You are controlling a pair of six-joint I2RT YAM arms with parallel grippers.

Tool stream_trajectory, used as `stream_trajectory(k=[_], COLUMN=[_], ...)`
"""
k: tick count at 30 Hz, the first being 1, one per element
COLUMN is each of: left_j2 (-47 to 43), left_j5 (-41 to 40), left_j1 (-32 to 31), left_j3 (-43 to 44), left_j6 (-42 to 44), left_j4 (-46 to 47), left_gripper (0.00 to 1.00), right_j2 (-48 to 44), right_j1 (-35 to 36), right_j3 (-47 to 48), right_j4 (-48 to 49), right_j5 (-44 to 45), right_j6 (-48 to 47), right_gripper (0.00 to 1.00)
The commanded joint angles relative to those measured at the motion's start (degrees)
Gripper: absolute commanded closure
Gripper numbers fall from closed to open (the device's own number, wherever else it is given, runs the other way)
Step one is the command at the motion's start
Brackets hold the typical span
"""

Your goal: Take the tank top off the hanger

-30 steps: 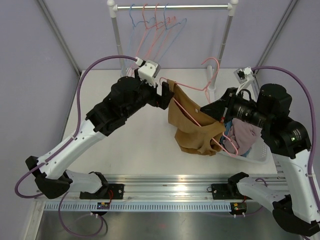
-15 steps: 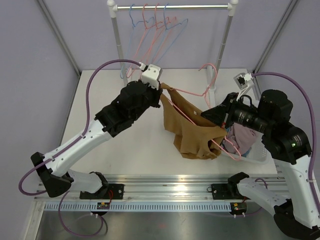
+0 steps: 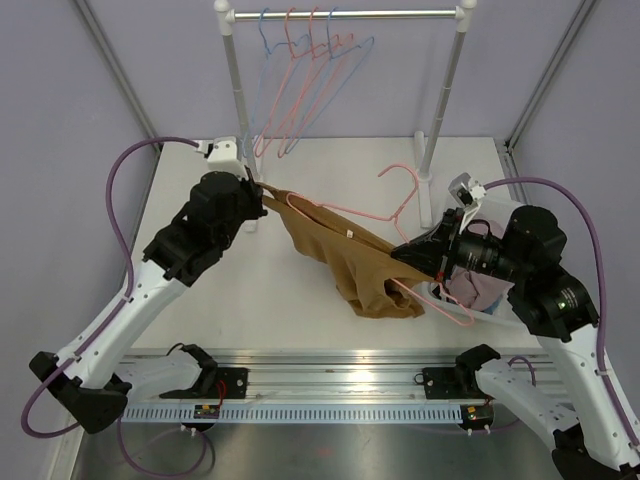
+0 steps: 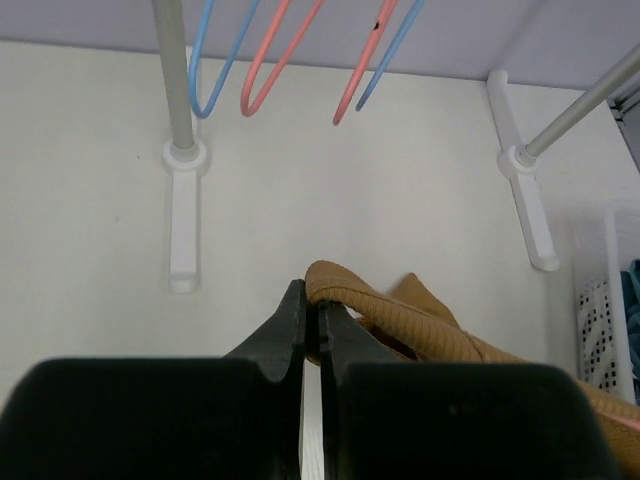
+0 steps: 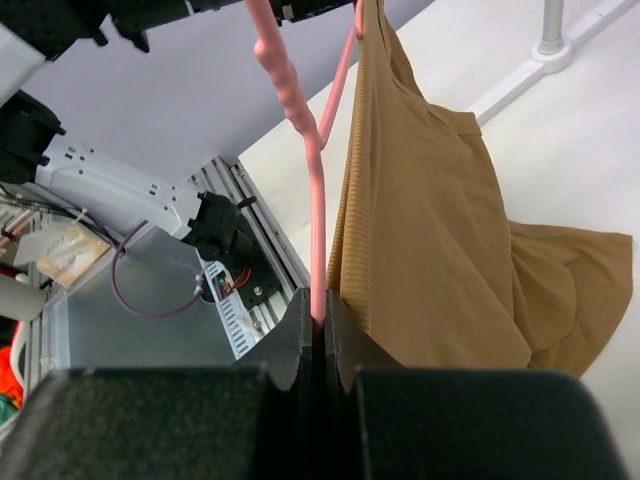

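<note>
Tank top (image 3: 350,265) stretched between our two jaws, hem sagging in the air above bench (image 3: 250,300), left of right jaws. Left jaws pinch shoulder strap (image 4: 350,298); right jaws clamp pink hanger (image 5: 316,240) wire. We judge removal partway: fabric not yet clear of hanger.

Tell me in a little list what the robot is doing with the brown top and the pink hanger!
Tank top: brown, stretched between the two arms above the table, not yet off the hanger
Hanger: pink, off the rack
Left arm: jaws shut on a strap of the tank top
Right arm: jaws shut on the hanger's wire
Rack: spare hangers, pink and blue, hang on it
Basket: white, by the right arm
</note>
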Motion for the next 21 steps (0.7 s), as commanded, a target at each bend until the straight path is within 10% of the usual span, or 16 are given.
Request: stream_trajectory(k=[1,9,18,21], left_j2=[-3.16,-11.34,-15.74,-15.74], left_j5=[6.83,46.12,45.55,31.33], left_j1=[4.68,4.52,-3.04,-3.31], left_j3=[-2.45,-16.92,-25.93,-26.10], left_j6=[-4.87,-5.48,-4.26,-5.83], left_j4=[0.21,16.77,16.67,10.33], left_gripper=[1.00,1.00,1.00,1.00], right_j2=[-3.68,-2.56,13.63,6.81], right_j1=[0.23,0.23,0.23,0.32], right_j3=[-3.54,-21.19,-19.90,-16.92], right_j4=[9.52,60.80,101.27,80.01], right_j5=[-5.54,-0.30,9.52,19.96], right_j6=[-2.13,18.15,28.20,16.54], right_gripper=[1.00,1.00,1.00,1.00])
